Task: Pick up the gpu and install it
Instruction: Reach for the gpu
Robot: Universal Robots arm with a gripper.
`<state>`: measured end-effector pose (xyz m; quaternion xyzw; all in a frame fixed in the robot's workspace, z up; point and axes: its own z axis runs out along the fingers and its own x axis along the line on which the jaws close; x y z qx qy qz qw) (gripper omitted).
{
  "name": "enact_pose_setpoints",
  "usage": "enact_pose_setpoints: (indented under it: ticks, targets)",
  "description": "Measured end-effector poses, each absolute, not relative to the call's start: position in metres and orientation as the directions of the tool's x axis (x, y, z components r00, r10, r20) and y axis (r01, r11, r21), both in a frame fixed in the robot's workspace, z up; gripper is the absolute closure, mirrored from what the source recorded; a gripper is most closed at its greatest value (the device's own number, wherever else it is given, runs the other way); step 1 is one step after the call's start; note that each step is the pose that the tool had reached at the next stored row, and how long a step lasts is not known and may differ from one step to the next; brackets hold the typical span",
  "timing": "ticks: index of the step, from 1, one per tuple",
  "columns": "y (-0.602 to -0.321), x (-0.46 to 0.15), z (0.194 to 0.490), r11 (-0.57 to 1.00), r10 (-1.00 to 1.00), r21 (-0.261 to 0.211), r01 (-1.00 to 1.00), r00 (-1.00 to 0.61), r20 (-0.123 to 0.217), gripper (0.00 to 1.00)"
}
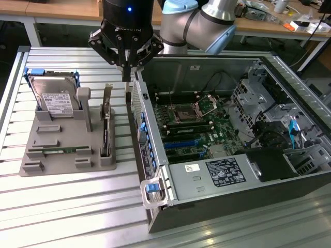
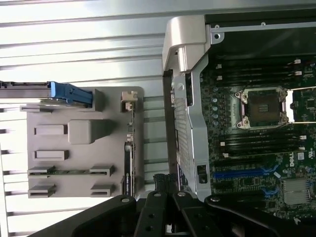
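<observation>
The gpu point(image 1: 106, 124) stands on edge in the gray holder point(image 1: 39, 164), silver bracket up at the far end, just beside the wall of the computer case point(image 1: 138, 119). The gripper point(image 1: 125, 75) hangs above the gap between holder and case, near the bracket end. Its fingers look pressed together with nothing between them. Risks as we judge them:

- Coming down closed, it would strike the card's thin top edge instead of straddling it.
- The wide black linkages could catch the case wall, since the card sits so close to it.
- A grip near one end could let the card tilt and bind in its slot.

The hard drive point(image 1: 51, 98) stands well apart.
</observation>
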<state>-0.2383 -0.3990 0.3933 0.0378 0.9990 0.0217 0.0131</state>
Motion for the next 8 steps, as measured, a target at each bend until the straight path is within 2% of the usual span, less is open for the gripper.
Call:
enact_pose_setpoints:
  ticks: [8]
  targets:
    - [-0.399, -0.252, 0.393, 0.996, 0.076, 0.044, 0.075, -0.997, -0.024, 0.89]
